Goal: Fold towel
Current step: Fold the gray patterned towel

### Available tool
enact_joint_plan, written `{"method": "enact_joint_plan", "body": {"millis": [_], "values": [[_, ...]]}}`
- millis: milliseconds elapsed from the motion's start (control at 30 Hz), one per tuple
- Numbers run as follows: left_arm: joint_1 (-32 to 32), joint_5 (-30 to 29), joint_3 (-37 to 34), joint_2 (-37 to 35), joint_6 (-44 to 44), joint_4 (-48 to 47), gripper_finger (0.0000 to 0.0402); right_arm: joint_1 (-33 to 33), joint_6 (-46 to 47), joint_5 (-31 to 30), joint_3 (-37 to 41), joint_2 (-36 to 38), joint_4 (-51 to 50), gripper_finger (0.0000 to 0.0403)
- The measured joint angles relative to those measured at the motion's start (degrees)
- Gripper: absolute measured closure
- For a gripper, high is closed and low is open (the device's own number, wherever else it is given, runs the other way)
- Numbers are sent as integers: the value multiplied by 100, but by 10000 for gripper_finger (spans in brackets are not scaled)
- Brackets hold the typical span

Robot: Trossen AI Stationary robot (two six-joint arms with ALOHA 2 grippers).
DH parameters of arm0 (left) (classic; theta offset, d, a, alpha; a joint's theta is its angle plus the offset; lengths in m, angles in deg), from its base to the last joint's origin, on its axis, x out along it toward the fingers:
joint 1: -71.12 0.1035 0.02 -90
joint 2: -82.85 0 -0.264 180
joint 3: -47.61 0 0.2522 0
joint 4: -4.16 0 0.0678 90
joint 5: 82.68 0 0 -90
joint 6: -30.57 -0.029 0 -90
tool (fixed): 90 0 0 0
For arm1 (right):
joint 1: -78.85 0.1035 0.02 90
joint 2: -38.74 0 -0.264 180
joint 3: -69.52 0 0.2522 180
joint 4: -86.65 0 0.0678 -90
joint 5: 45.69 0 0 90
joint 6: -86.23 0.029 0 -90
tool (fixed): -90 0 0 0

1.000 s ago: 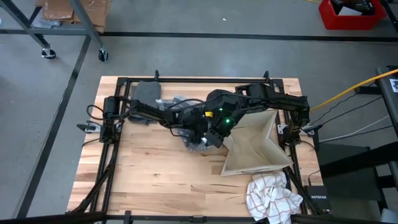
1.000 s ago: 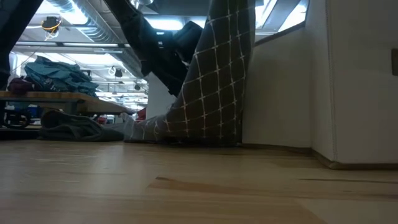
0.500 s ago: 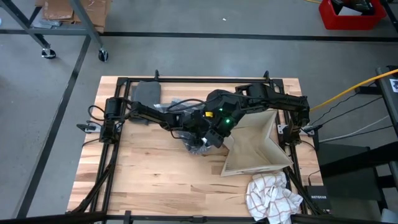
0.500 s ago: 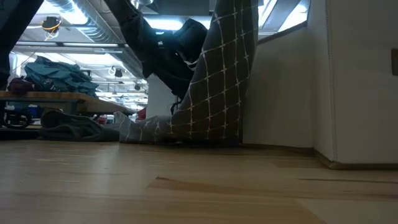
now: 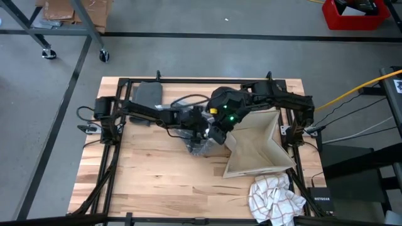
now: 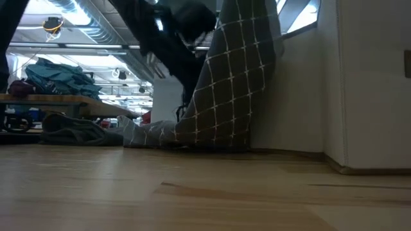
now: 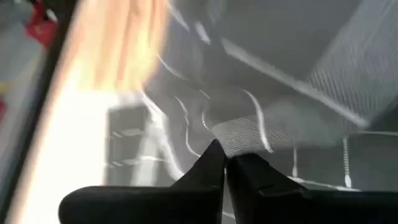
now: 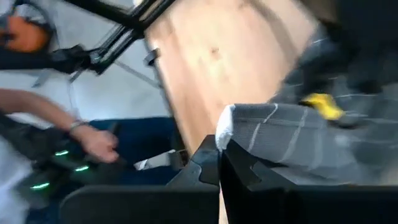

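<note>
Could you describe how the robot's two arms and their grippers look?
Both arms are dark, jointed links with black cables along them. The right arm shows green lights near its wrist. The left gripper and right gripper each have two dark, angular fingers.

A legible brand label, "NETGEAR", on the black box in the high view

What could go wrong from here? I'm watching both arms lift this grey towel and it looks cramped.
1. The left gripper pinches only a thin edge of the grey checked towel, so it may slip free.
2. The right gripper also holds just a corner.
3. The towel hangs beside the tan box and could snag on it.
</note>
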Motion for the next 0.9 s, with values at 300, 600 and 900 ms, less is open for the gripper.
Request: {"method": "enact_joint_plan", "body": {"millis": [300, 600, 900], "values": [[622, -226, 0, -1553, -793, -1202, 400, -565, -1055, -833, 0, 405, -283, 402], [1692, -268, 183, -2848, -1144, -1184, 401, -1578, -2321, -2597, 0, 641, -19, 402], [2878, -357, 1102, -3013, -1129, -470, 401, -2712, -3416, -3529, 0, 648, 2080, 402]]}}
